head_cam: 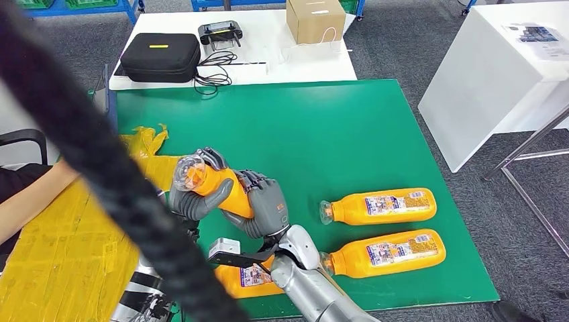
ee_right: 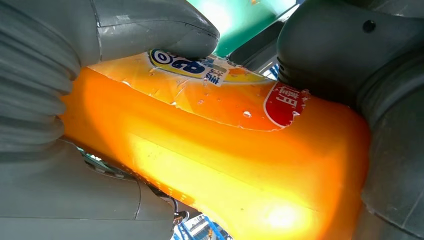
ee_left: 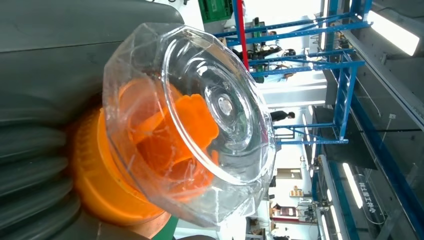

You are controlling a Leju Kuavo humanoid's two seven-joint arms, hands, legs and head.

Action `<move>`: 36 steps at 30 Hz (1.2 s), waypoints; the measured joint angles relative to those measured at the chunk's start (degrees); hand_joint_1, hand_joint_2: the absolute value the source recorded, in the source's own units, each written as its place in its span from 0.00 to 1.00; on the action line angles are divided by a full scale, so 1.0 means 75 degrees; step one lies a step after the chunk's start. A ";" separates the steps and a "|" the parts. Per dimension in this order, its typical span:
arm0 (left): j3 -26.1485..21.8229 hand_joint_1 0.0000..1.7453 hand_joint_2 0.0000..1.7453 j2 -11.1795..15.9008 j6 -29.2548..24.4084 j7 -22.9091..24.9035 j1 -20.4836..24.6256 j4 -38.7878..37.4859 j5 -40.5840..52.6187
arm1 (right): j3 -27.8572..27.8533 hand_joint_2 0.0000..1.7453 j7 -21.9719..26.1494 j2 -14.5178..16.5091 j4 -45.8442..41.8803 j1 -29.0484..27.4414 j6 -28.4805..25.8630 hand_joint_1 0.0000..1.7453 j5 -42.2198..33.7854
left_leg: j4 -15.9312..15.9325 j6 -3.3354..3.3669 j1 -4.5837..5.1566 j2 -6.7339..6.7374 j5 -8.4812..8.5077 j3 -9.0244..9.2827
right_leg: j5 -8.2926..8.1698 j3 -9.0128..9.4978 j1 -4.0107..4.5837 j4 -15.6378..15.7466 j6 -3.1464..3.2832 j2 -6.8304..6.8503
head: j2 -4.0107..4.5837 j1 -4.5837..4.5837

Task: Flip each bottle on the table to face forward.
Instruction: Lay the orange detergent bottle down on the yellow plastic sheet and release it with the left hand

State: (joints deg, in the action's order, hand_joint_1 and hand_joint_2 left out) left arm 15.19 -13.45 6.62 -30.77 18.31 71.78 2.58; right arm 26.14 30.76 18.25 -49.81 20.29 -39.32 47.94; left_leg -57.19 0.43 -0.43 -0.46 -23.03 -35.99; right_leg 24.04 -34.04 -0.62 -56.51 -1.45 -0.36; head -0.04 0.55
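Nearest the robot, a fourth orange bottle [head_cam: 245, 278] is lying on the green mat [head_cam: 335, 134] partly under the right arm. Above it, both hands are gripping one orange bottle [head_cam: 218, 188] off the mat: the left hand [head_cam: 191, 201] at the clear-capped end, the right hand [head_cam: 265, 204] round the body. Its long axis is slanting, cap pointing up-left. Farther right, two labelled bottles [head_cam: 382, 206] [head_cam: 386, 253] are lying label-up, caps pointing left

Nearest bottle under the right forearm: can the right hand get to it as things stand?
Probably not yet. The right hand and left hand both grip the lifted bottle, and the nearest bottle lies partly under the right forearm. It would need to let go first.
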 joint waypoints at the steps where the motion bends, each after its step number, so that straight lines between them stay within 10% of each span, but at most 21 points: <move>1: 0.0000 1.00 1.00 -0.0001 0.0000 0.0000 0.0000 0.0000 0.0000 | 0.0000 1.00 0.0001 0.0000 0.0000 0.0000 -0.0003 1.00 -0.0001 | 0.0000 0.0000 0.0000 0.0000 0.0000 0.0000 | 0.0000 0.0000 0.0000 0.0000 0.0000 0.0000 | 0.0000 0.0000; 7: 0.0000 1.00 1.00 -0.0008 -0.0012 0.0000 0.0001 0.0000 0.0021 | 0.0000 1.00 0.0016 0.0000 -0.0001 -0.0005 -0.0042 1.00 -0.0031 | 0.0000 0.0000 0.0000 0.0000 0.0000 0.0000 | 0.0000 0.0000 0.0000 0.0000 0.0000 0.0000 | 0.0000 0.0000; 12: 0.0009 0.00 1.00 -0.0021 -0.0056 -0.0012 0.0001 0.0001 0.0200 | -0.0004 1.00 0.0025 0.0000 -0.0001 -0.0026 -0.0056 1.00 -0.0066 | 0.0000 0.0000 0.0000 0.0000 0.0000 0.0000 | 0.0000 0.0000 0.0000 0.0000 0.0000 0.0000 | 0.0000 0.0000; 34: 0.0326 0.00 1.00 -0.0046 -0.0314 -0.0044 -0.0109 0.0195 0.0822 | -0.0027 1.00 -0.0023 -0.0004 -0.0145 -0.0154 -0.0056 1.00 -0.0031 | 0.0000 0.0000 0.0000 0.0000 0.0000 0.0000 | 0.0000 0.0000 0.0000 0.0000 0.0000 0.0000 | 0.0000 0.0000; 36: 0.0334 0.49 1.00 -0.0047 -0.0314 -0.0044 -0.0112 0.0195 0.0823 | -0.0028 1.00 -0.0025 -0.0004 -0.0146 -0.0161 -0.0056 1.00 -0.0031 | 0.0000 0.0000 0.0000 0.0000 0.0000 0.0000 | 0.0000 0.0000 0.0000 0.0000 0.0000 0.0000 | 0.0000 0.0000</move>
State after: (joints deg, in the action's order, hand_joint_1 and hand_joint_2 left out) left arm 17.69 -13.80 4.27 -31.10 17.47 73.24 8.75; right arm 25.93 30.58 18.22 -50.90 19.07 -39.74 47.71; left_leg -57.19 0.43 -0.43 -0.46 -23.03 -35.99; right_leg 24.04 -34.04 -0.62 -56.51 -1.45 -0.36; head -0.04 0.55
